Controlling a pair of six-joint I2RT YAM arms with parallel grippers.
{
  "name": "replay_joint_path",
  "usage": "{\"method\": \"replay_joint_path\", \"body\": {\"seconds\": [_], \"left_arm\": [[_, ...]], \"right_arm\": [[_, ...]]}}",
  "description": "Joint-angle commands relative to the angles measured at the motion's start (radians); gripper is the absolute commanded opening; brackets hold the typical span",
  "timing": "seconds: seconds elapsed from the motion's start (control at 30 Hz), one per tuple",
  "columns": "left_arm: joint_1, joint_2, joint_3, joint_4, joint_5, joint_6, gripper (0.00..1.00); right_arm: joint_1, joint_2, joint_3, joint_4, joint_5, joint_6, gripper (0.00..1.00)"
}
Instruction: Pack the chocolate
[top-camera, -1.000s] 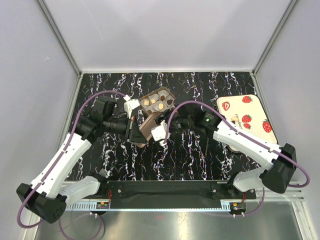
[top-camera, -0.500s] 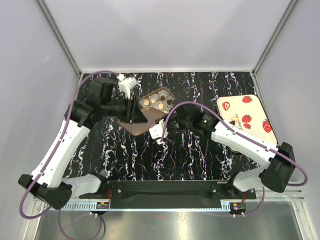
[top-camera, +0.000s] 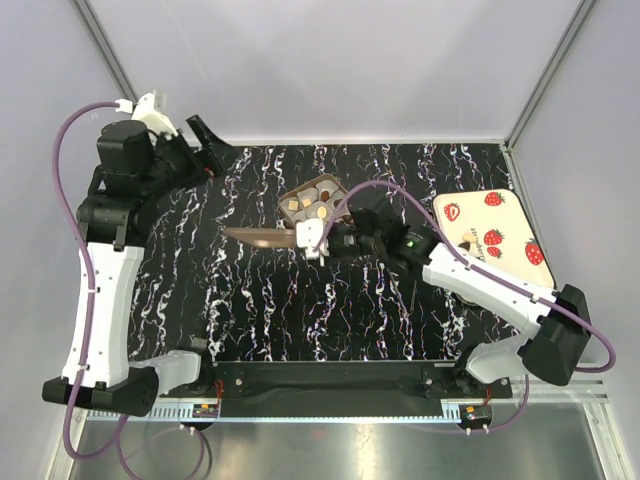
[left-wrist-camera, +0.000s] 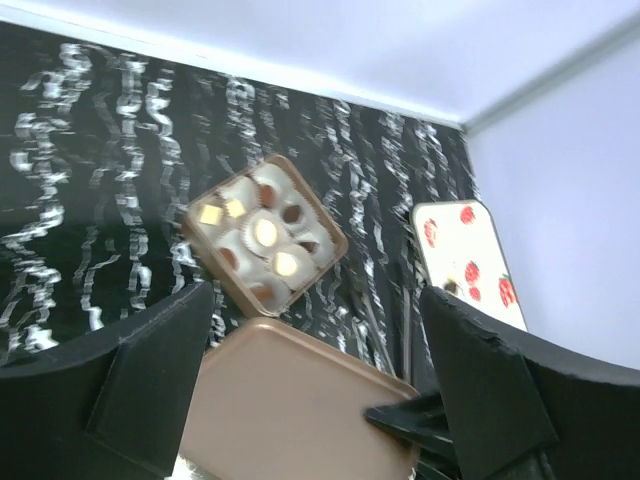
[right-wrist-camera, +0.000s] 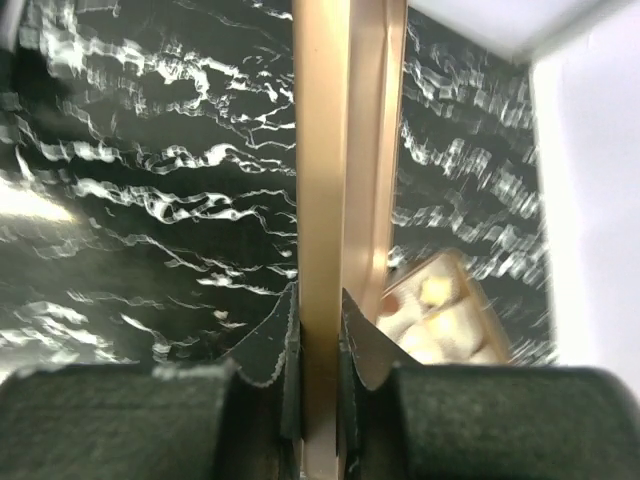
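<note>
The chocolate (left-wrist-camera: 265, 232) sits in white paper cups inside a square brown tray (left-wrist-camera: 216, 272) toward the far middle of the black, white-veined table (top-camera: 250, 310). I count mostly dark pieces, with a couple of tan squares and two pale round ones. I see no brand or label on the tray.

Just beside the tray's near-left side is a flat, plain brown lid (top-camera: 258, 237), with no print that I can make out. My right gripper (right-wrist-camera: 320, 320) has it pinched by one edge. On the right wrist feed the lid stands edge-on between the two fingers (right-wrist-camera: 268, 345), which are closed down narrow against both of its faces.

My left gripper (top-camera: 205, 145) is up high at the far left corner, well apart from everything. On its wrist camera the two black fingers (left-wrist-camera: 150, 380) are spread wide with nothing between them, looking down on tray and lid.

Off to the right lies a cream rectangular card with red strawberry prints (top-camera: 492, 235). There is a line of small writing on it that I cannot read.
</note>
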Motion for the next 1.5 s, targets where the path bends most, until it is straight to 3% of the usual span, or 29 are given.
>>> {"method": "replay_joint_path", "body": {"seconds": [0.0, 0.07, 0.13, 0.23, 0.43, 0.63, 0.73, 0.8, 1.0, 1.1, 1.47], "left_arm": [[0.058, -0.003, -0.024, 0.065, -0.009, -0.014, 0.91], [0.098, 0.0, -0.044, 0.076, 0.012, -0.011, 0.91], [0.118, 0.003, -0.064, 0.097, 0.053, -0.009, 0.91], [0.129, 0.017, -0.091, 0.129, 0.106, 0.013, 0.91], [0.129, 0.039, -0.209, 0.237, 0.204, 0.011, 0.91], [0.124, 0.069, -0.331, 0.371, 0.29, -0.008, 0.9], [0.121, 0.103, -0.366, 0.419, 0.305, -0.022, 0.9], [0.111, 0.138, -0.361, 0.43, 0.308, -0.014, 0.9], [0.032, 0.223, -0.314, 0.392, 0.23, 0.046, 0.9], [0.032, 0.253, -0.332, 0.434, 0.241, 0.023, 0.89], [0.032, 0.401, -0.309, 0.505, 0.296, -0.002, 0.87]], "right_arm": [[0.002, 0.017, 0.196, 0.078, 0.13, 0.359, 0.0], [-0.021, 0.098, 0.299, -0.062, 0.169, 0.486, 0.0], [-0.116, 0.158, 0.459, -0.186, 0.087, 0.618, 0.0], [-0.28, 0.32, 0.634, -0.278, -0.267, 0.791, 0.0], [-0.466, 0.541, 0.89, -0.452, -0.574, 0.916, 0.0], [-0.561, 0.689, 0.972, -0.541, -0.745, 0.988, 0.0], [-0.59, 0.764, 1.025, -0.61, -0.736, 0.991, 0.0], [-0.607, 0.781, 1.022, -0.602, -0.747, 1.023, 0.0], [-0.621, 0.779, 0.906, -0.282, -0.86, 1.268, 0.0], [-0.623, 0.819, 0.912, -0.216, -0.898, 1.351, 0.0], [-0.624, 0.96, 0.923, -0.125, -0.949, 1.451, 0.0]]}}
